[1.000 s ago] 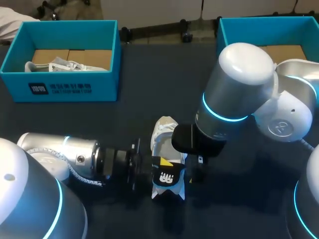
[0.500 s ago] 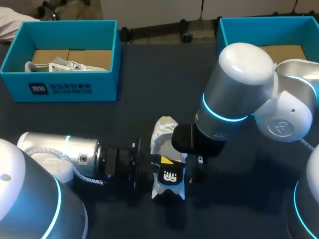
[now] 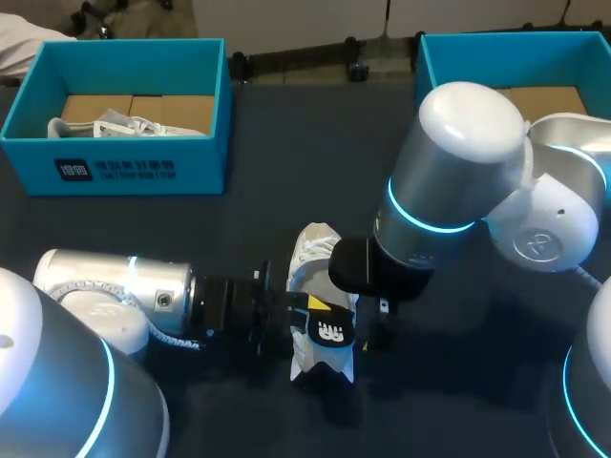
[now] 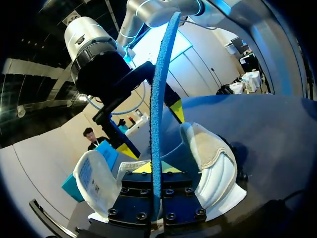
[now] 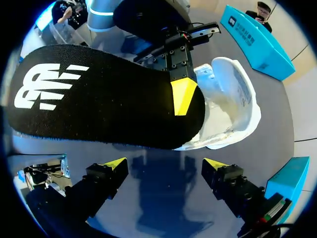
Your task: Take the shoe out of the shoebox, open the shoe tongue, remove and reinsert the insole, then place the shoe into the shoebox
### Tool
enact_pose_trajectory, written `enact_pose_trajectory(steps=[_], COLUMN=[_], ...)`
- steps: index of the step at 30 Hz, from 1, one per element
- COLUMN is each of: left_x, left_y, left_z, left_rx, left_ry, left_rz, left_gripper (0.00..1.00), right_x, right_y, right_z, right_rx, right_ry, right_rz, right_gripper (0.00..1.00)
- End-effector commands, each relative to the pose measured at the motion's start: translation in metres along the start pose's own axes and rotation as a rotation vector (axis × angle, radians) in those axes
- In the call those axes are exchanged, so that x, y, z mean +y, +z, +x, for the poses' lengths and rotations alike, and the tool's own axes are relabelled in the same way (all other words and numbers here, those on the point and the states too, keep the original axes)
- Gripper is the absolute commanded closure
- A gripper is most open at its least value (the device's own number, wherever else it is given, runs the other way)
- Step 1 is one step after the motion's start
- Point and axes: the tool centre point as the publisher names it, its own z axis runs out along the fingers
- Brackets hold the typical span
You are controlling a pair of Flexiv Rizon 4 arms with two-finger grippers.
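Head view: left gripper (image 3: 310, 310) is pinching insole (image 3: 329, 336), right gripper (image 5: 166, 166) is gaping. Be sliding it slowly into shoe (image 3: 310, 253), 12 o'clock.

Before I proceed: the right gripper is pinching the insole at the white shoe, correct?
No, the left gripper is pinching the insole at the white shoe; the right wrist view shows the right gripper open and empty.
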Motion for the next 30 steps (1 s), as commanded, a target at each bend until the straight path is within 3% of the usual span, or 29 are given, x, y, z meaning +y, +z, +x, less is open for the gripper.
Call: enact_pose_trajectory(steps=[1, 7, 9, 14, 17, 30], left_x=[0.000, -0.006, -0.008, -0.012, -0.017, -0.037], left_y=[0.002, -0.001, -0.002, -0.004, -0.004, -0.001], left_z=[0.002, 0.003, 0.003, 0.003, 0.003, 0.000], left_rx=[-0.002, 0.004, 0.006, 0.007, 0.009, 0.019], left_ry=[0.003, 0.003, 0.003, 0.007, 0.014, 0.039], left_rz=[0.002, 0.009, 0.011, 0.010, 0.008, -0.056], left_gripper=[1.00, 1.00, 0.84, 0.78, 0.68, 0.73], right_x=[0.000, 0.000, 0.000, 0.000, 0.000, 0.000], right_y=[0.002, 0.002, 0.002, 0.002, 0.002, 0.002], right_z=[0.001, 0.001, 0.001, 0.001, 0.001, 0.001], right_rx=[-0.002, -0.002, -0.002, -0.002, -0.002, -0.002], right_ry=[0.000, 0.000, 0.000, 0.000, 0.000, 0.000], right_rz=[0.000, 0.000, 0.000, 0.000, 0.000, 0.000], right_gripper=[0.00, 0.00, 0.00, 0.00, 0.00, 0.00])
